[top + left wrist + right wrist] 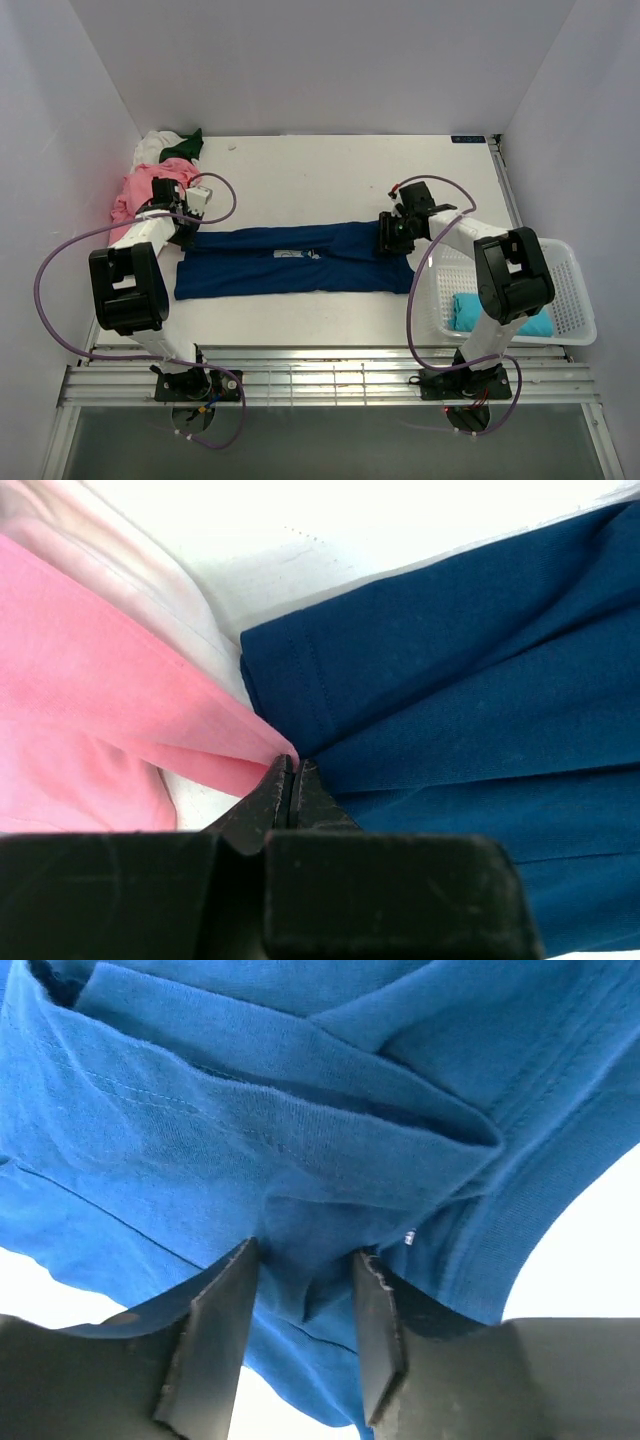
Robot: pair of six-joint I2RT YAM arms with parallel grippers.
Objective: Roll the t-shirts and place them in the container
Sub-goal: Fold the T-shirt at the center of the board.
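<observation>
A dark blue t-shirt lies folded into a long strip across the middle of the table. My left gripper is at the strip's left end, shut, with nothing visible between its fingers; its tips sit where the blue cloth meets a pink t-shirt. At the right end, my right gripper stands open with a bunched fold of the blue cloth between its fingers. The shirt's print shows near the middle of the strip.
A white t-shirt and a dark green one lie heaped behind the pink one at the far left. A white mesh basket at the right edge holds a teal t-shirt.
</observation>
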